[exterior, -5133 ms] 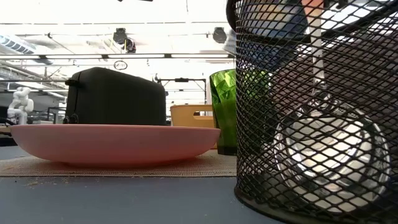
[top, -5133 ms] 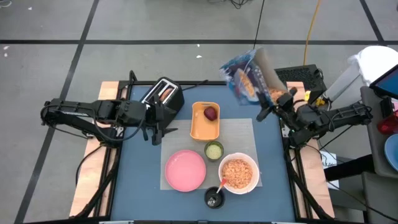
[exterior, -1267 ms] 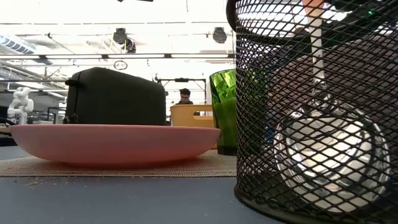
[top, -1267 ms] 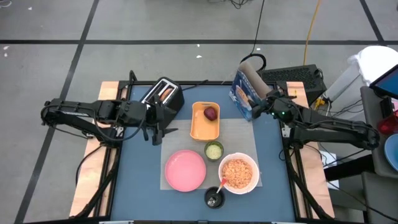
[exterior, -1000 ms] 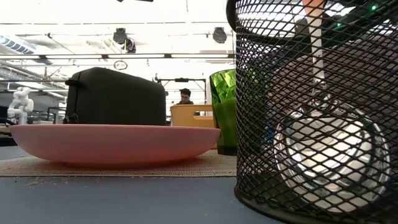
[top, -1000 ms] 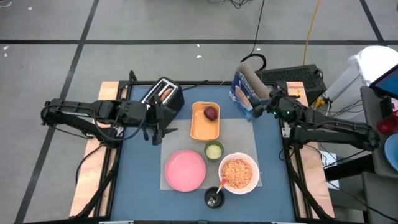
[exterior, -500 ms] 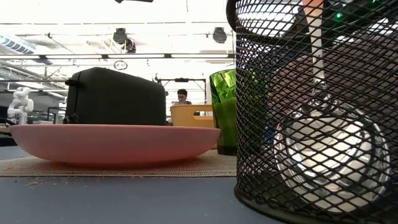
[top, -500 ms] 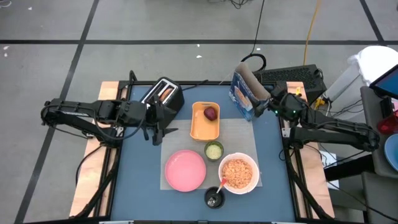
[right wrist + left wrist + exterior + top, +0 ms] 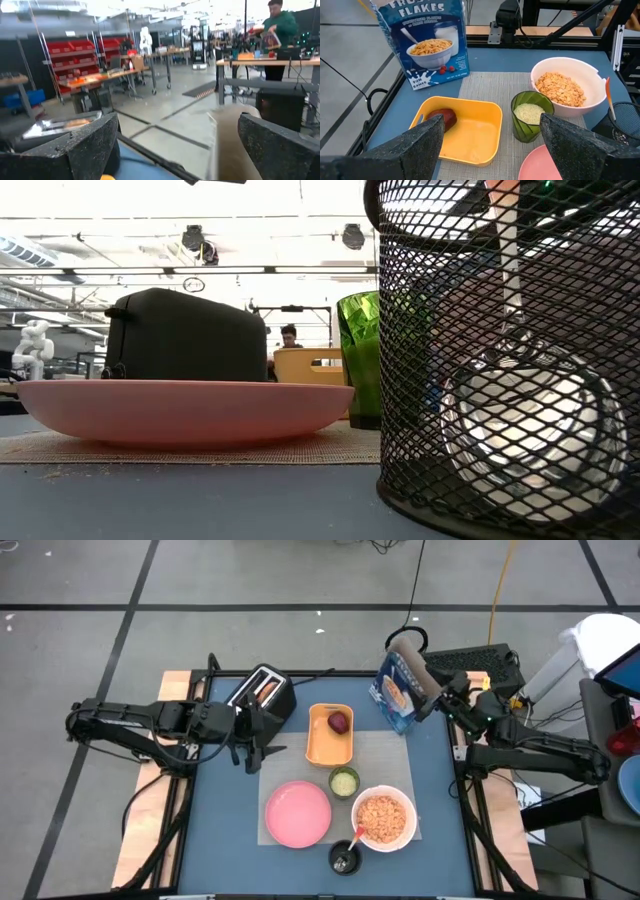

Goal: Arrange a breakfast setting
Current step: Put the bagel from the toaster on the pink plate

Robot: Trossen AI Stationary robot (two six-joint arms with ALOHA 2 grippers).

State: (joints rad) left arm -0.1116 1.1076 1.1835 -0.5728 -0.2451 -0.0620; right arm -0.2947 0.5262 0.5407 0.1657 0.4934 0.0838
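Right gripper (image 9: 437,703), jaws spread, sits just beside the upright blue cereal box (image 9: 397,692) at upper right of the counter (image 9: 230,830); left gripper (image 9: 250,743), jaws spread, waits by the toaster (image 9: 264,692).

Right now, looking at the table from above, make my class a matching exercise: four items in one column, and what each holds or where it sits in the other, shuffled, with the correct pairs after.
Items:
1. white bowl
2. orange tray
3. small green cup
4. black mesh holder

Descriptions:
A. holds the dark-red fruit
B. holds the red-handled spoon
C. full of orange cereal flakes
D. stands between the tray and the bowl, with something pale inside

Pairs: 1-C, 2-A, 3-D, 4-B
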